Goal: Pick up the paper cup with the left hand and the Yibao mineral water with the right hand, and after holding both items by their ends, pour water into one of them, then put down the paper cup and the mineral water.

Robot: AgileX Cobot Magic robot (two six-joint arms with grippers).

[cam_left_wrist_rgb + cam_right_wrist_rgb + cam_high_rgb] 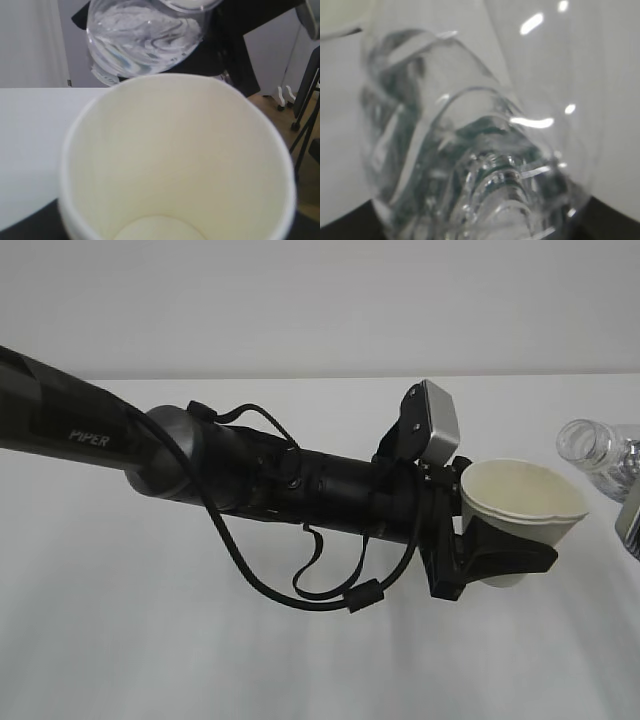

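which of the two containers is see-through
The Yibao mineral water, the ribbed clear bottle at the right edge. The paper cup in the left hand is opaque white.

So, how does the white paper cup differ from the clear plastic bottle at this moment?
The white paper cup is opaque with a cream inside; the clear ribbed plastic bottle is see-through. The cup has a wide mouth, the bottle a narrow neck. The cup stands nearly upright in the left end effector; the bottle lies tilted, its open mouth towards the cup. No water shows inside the cup. Both are lifted off the white table and uncovered.
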